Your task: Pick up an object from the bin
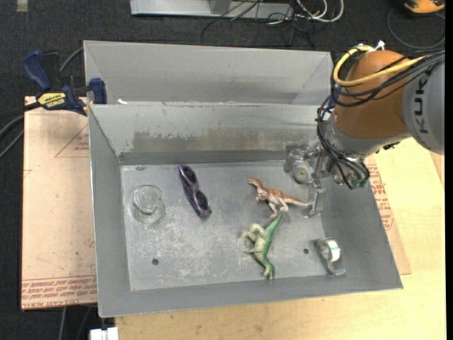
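My gripper (311, 205) hangs low over the right side of the bin floor, under the orange wrist cover. Its tip stands right at the tail end of a small orange-brown toy dinosaur (272, 195), which lies on its side just to the left. A green toy dinosaur (263, 243) lies below that one, a little nearer the front wall. A small silvery ring-shaped piece (329, 252) lies on the floor in front of the gripper, near the right wall.
A pair of purple sunglasses (193, 190) lies left of centre. A clear round cup (147, 202) stands near the left wall. The arm reaches in over the bin's right rim, close to the back right corner.
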Controlling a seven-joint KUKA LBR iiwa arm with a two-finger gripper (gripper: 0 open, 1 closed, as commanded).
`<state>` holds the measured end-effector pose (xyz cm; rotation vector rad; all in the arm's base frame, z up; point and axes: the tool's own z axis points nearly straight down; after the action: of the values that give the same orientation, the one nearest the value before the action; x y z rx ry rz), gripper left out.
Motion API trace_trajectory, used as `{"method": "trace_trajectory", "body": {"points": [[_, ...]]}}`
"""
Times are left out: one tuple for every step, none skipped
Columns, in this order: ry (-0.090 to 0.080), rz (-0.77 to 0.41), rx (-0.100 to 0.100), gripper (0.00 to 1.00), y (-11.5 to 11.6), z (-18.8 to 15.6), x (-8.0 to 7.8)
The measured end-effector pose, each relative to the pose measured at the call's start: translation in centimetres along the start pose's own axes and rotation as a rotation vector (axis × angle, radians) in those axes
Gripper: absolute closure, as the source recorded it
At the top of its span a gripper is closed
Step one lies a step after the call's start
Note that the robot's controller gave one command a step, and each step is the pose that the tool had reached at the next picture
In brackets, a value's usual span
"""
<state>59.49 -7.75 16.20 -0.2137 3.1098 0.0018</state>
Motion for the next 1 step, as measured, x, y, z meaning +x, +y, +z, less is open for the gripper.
{"method": "trace_trajectory", "body": {"points": [[-0.007, -0.025, 0.001, 0.0, 0.12, 7.26, -1.28]]}}
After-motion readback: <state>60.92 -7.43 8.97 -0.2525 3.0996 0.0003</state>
